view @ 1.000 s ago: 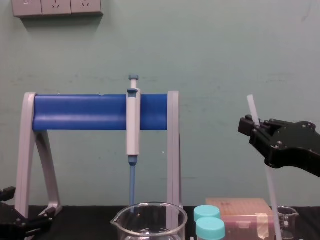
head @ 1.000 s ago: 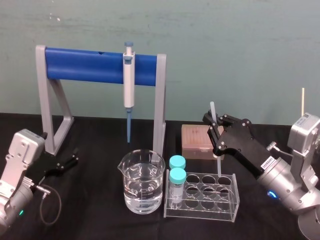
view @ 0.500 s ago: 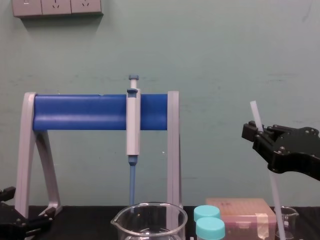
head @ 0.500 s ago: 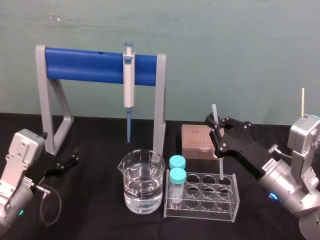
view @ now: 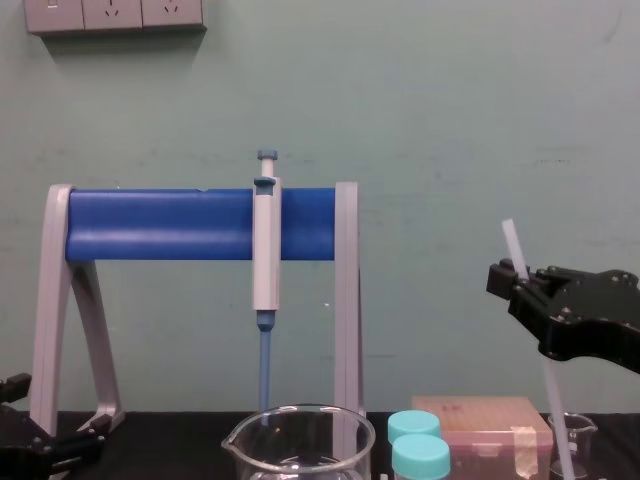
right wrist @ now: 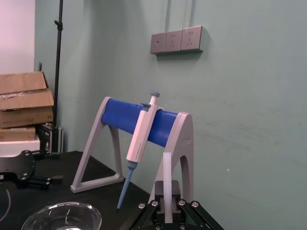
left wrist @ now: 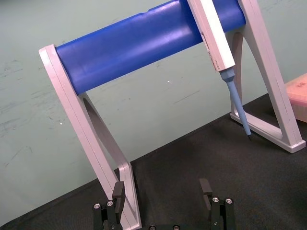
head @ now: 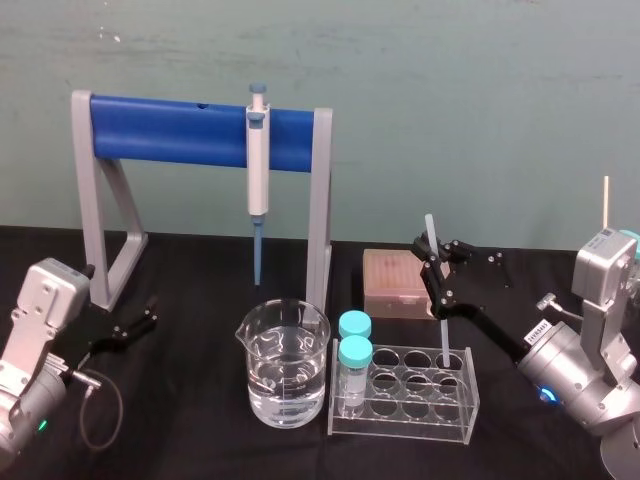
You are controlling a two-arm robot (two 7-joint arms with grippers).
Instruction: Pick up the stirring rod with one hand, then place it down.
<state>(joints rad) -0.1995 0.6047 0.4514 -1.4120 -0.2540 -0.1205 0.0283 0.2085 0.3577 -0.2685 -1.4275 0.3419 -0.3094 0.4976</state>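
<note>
**Rod clamped in the right gripper, standing over the rack's far right corner**

The rod (head: 441, 335) stands nearly upright, its top tipped slightly toward 11 o'clock. The right gripper (head: 437, 282) is clenched on it a little below the top, and the arm reaches in from 4 o'clock. In the right wrist view the rod (right wrist: 167, 179) rises straight up between the finger bases. In the chest view the rod (view: 553, 395) drops from the gripper (view: 515, 285) and crosses the small beaker (view: 582, 440). I cannot tell whether its tip is inside the glass or touching anything.

There is open air above the rod and toward 12 o'clock, with only the wall behind. Bare black table (head: 190, 400) lies well off at 9 o'clock, beyond the big beaker.

Close around the rod:
- The tip box (head: 395, 282) sits just beside it at 10 o'clock.
- The clear rack (head: 405, 400) lies at 7 o'clock, and the rod's lower end shows at the rack's back right hole.
- The stand (head: 318, 220) has its right leg further along at 9 o'clock.
- The pipette (head: 258, 170) hangs from the stand's blue bar, tip down, at 12 o'clock of the big beaker.

The big beaker (head: 283, 365) is partly filled with clear liquid and sits just beside the rack at its 9 o'clock. Two teal-capped vials (head: 355, 352) stand one behind the other in the rack's 9 o'clock end.

The left gripper (head: 135, 325) is parked near the stand's left foot. Its fingers (left wrist: 205, 189) are spread and hold nothing.
</note>
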